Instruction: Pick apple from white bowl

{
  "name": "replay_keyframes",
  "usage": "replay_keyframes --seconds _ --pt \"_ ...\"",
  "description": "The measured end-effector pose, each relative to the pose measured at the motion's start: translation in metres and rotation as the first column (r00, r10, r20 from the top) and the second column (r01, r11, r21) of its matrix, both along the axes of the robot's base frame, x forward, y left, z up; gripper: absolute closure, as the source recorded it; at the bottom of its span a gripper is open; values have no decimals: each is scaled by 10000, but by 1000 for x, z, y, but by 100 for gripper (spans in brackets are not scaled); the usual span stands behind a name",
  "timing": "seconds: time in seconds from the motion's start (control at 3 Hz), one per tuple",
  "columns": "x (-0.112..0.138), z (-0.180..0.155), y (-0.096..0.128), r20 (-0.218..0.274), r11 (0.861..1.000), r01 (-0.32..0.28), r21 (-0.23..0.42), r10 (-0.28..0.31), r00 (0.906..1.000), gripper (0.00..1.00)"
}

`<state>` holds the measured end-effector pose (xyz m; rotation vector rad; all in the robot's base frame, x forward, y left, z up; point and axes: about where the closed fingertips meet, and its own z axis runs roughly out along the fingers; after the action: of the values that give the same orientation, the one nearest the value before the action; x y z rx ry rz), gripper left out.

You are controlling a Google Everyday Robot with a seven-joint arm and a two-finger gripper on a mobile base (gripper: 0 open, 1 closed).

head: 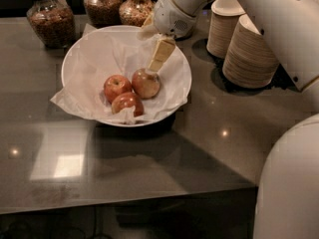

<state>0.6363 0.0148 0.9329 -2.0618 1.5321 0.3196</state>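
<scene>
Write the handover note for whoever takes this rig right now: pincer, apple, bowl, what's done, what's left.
Pincer: hangs inside the white bowl, at its back right, reaching down to the top of the apple. Contact cannot be judged.
Apple: lies on the paper lining in the bowl, right of the two smaller red apples.
Bowl: on the table, left of the stacked tan bowls.
Done: pincer is placed over the right apple.
Left: grip that apple and lift it out, probably without nudging its neighbours.
</scene>
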Motion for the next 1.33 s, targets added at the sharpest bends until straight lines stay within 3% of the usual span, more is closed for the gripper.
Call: replay_keyframes --seconds 0.67,1.33 --pt "-7 5 -30 453 9980 631 -109 -625 9970 31" --pt "-35 -2 -38 740 9984 454 -334 -428 9963 34"
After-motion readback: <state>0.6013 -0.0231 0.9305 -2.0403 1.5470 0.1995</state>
